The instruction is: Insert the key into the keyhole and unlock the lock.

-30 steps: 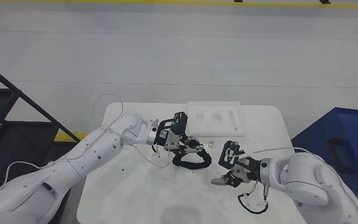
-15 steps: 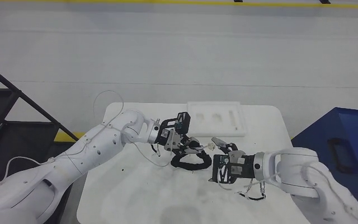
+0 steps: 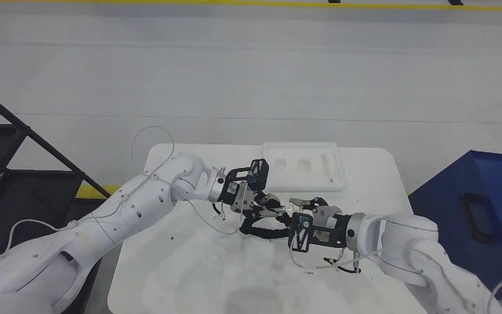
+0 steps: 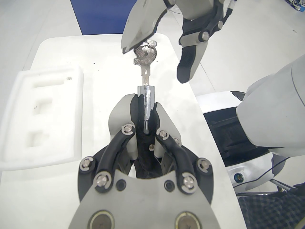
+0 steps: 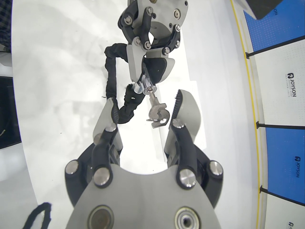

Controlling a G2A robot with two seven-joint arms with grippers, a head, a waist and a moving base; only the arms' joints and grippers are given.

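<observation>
Left wrist view: the lock cylinder (image 4: 145, 96) is gripped tight in the left gripper (image 4: 144, 113), and the key (image 4: 144, 57) is seated in its keyhole, its long axis pointed straight at the right gripper (image 4: 156, 63). That gripper is held wide, with the key's head bracketed between its fingers. A closing on the head and a twist about that axis are judged to be needed next.

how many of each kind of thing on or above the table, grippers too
key in keyhole: 1
cable lock: 1
foam tray: 1
grippers: 2, left gripper and right gripper
total: 5
</observation>
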